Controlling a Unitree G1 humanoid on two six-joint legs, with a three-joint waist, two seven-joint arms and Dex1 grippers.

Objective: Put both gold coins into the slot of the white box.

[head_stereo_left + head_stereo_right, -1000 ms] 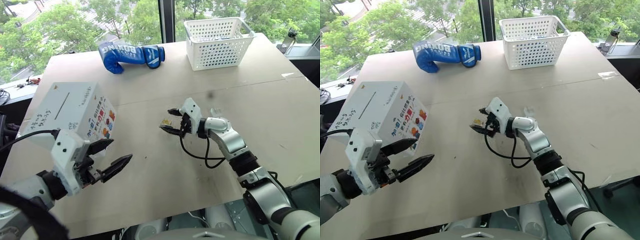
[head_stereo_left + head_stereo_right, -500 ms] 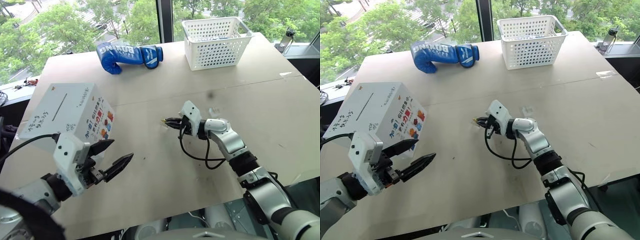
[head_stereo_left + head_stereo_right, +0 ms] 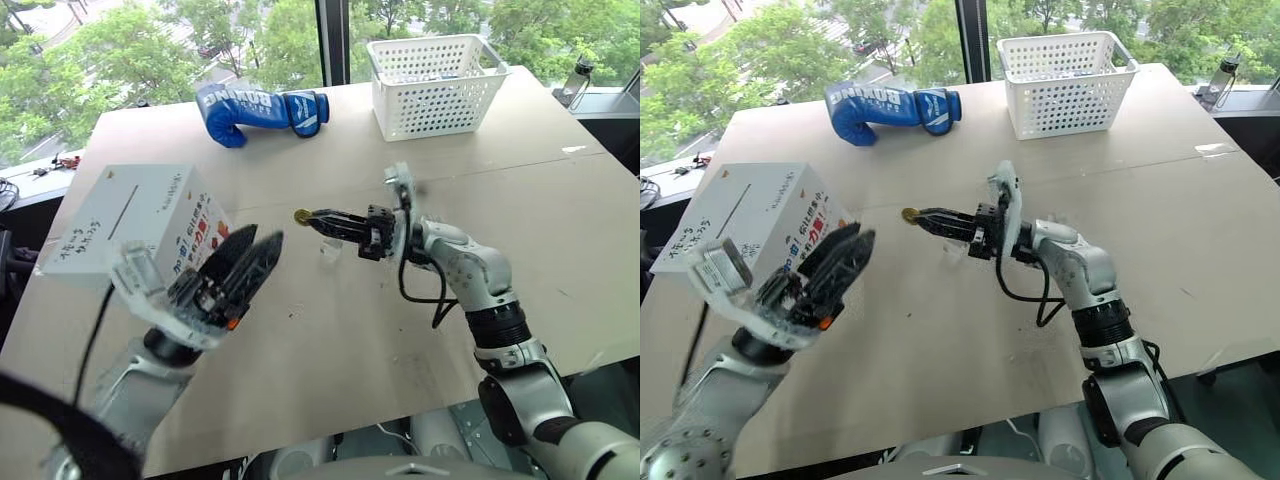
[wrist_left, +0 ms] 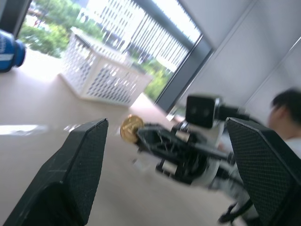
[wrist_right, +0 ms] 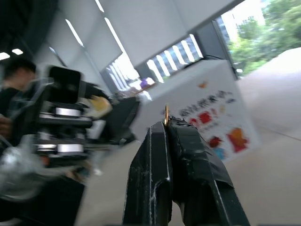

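My right gripper (image 3: 314, 218) is shut on one small gold coin (image 3: 302, 216), held edge-up above the table and pointing toward my left arm; the coin (image 5: 166, 114) sticks out past the fingertips. My left gripper (image 3: 248, 252) hovers a short way from it with its two black fingers (image 4: 70, 174) spread open and nothing between them, and the coin (image 4: 131, 128) shows in the gap. The white box (image 3: 150, 205) stands at the table's left, beside the left gripper. Its thin dark slot (image 3: 124, 212) is in the top face, and colourful pictures are on the side.
A white perforated basket (image 3: 435, 85) stands at the back right and a blue boxing glove (image 3: 262, 110) lies at the back centre. A small clear plastic block (image 3: 330, 250) lies on the table under the right gripper. A person (image 4: 287, 113) shows off to the side in my wrist views.
My right gripper shut on the coin, lifted it off the table and turned toward the left. My left gripper rose and swung toward it, still open.
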